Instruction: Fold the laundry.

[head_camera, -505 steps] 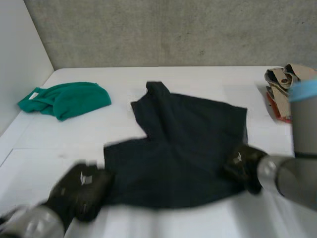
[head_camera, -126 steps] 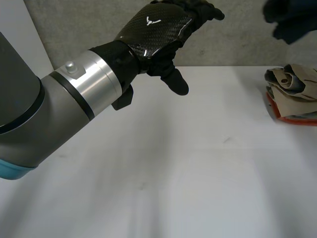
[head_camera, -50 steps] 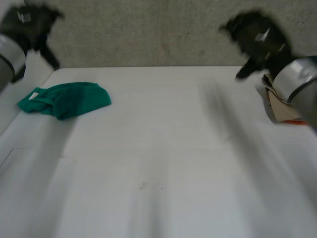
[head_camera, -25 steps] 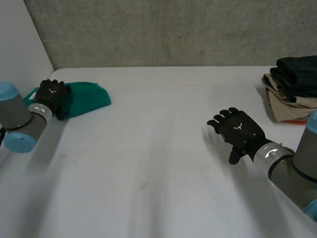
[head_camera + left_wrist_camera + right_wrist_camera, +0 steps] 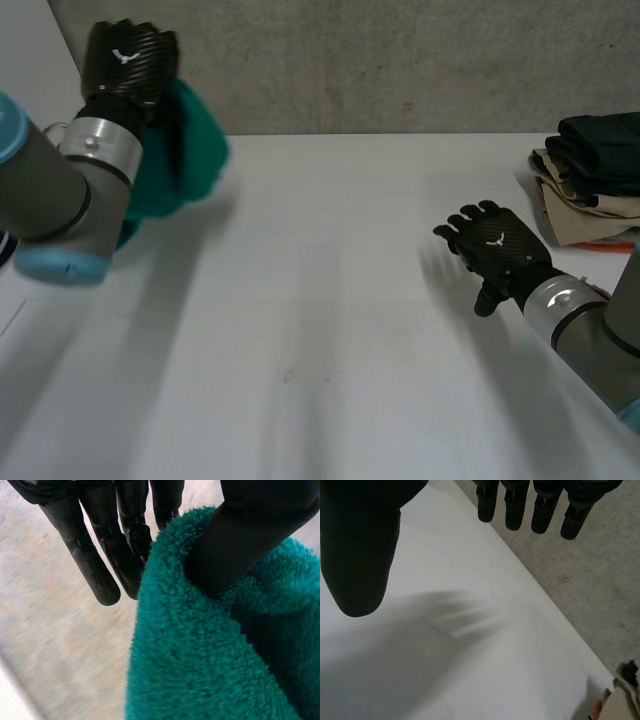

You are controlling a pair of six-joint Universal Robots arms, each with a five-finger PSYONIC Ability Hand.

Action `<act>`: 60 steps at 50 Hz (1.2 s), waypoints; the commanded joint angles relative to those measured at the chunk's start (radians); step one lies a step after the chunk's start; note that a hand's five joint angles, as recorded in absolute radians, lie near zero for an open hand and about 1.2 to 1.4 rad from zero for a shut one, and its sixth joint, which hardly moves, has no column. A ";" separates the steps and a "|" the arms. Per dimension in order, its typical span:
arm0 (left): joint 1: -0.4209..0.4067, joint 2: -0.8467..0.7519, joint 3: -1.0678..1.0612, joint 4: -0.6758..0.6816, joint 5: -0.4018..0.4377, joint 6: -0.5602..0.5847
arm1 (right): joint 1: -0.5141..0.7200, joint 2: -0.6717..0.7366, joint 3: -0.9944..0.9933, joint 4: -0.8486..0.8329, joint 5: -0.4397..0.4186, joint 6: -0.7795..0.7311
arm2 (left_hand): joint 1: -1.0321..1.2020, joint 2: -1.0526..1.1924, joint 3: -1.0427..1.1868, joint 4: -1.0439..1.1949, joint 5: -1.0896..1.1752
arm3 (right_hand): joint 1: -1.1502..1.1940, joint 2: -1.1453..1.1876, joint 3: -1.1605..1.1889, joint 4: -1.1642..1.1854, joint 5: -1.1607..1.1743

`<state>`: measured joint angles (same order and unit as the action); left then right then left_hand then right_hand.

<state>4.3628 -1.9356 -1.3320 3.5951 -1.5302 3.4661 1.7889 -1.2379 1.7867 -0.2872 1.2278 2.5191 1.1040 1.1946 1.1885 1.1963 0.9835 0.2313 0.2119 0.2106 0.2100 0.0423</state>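
Head view has my left hand (image 5: 125,65) raised over the far left corner of the white table (image 5: 330,330), with a bunched teal-green terry towel (image 5: 185,140) dangling from it, clear of the tabletop as far as I can tell. On the left wrist view the thumb (image 5: 250,530) is dug into the fluffy cloth and pinches it against the straight, close-together fingers (image 5: 100,565), so the grip looks like a pinch on one gathered bit, not a corner I could name. My right hand (image 5: 495,250) hovers low over the right side of the table, palm down, fingers straight and spread, holding nothing. Progress-wise, I'd call it partway. There's a pile of folded clothes (image 5: 595,180) at the far right edge, dark navy on top, beige under that, something orange-red at the bottom, so those look done. What's left, I reckon, is the whole job on the towel: get it down flat mid-table, find the edges, fold it and add it to the pile. I can't see any other loose laundry.
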 commanded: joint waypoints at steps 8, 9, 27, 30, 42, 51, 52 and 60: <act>-0.408 -0.063 -0.319 -0.059 0.050 -0.071 | -0.011 -0.029 0.000 0.005 0.025 0.010 | -0.662 -0.753 -0.747 -0.754 -0.716 | -0.057 -0.037 -0.036 -0.036 -0.042; -0.436 -0.103 -0.308 -0.073 0.042 -0.049 | -0.013 -0.028 -0.001 0.006 0.032 0.010 | -0.850 -0.941 -0.935 -0.943 -0.904 | -0.057 -0.037 -0.036 -0.036 -0.042; -0.168 0.285 -0.467 -0.133 -0.079 0.011 | 0.017 -0.146 -0.049 0.469 0.029 0.020 | -0.846 -0.937 -0.931 -0.939 -0.901 | -0.057 -0.037 -0.036 -0.036 -0.042; -0.079 0.280 -0.487 -0.185 0.016 0.013 | 0.055 -0.160 -0.029 0.525 0.013 0.050 | -0.832 -0.922 -0.916 -0.924 -0.886 | -0.057 -0.037 -0.036 -0.036 -0.042; -0.006 0.015 -0.435 -0.250 0.114 0.013 | 0.228 -0.040 0.074 0.166 0.022 0.217 | -0.741 -0.832 -0.826 -0.833 -0.795 | -0.057 -0.037 -0.036 -0.036 -0.042; -0.017 -0.138 -0.360 -0.228 0.104 0.047 | 0.280 0.087 0.011 0.074 0.136 0.201 | -0.035 -0.125 -0.119 -0.127 -0.089 | 0.539 0.559 0.560 0.560 0.554; -0.017 -0.150 -0.339 -0.222 0.095 0.062 | 0.277 0.101 -0.018 0.051 0.156 0.199 | 0.167 0.077 0.083 0.075 0.113 | 0.974 0.993 0.994 0.995 0.988; -0.035 -0.169 -0.103 -0.164 -0.123 0.202 | 0.264 0.101 -0.214 -0.030 0.199 0.103 | 0.292 0.202 0.208 0.200 0.238 | 1.165 1.184 1.186 1.186 1.179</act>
<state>4.3421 -2.1055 -1.5852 3.4070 -1.5099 3.5833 2.0622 -1.1336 1.7140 -0.2769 1.3968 2.6970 1.1575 1.1918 1.1788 1.1957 0.9656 1.1080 1.1694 1.1780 1.1864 0.9815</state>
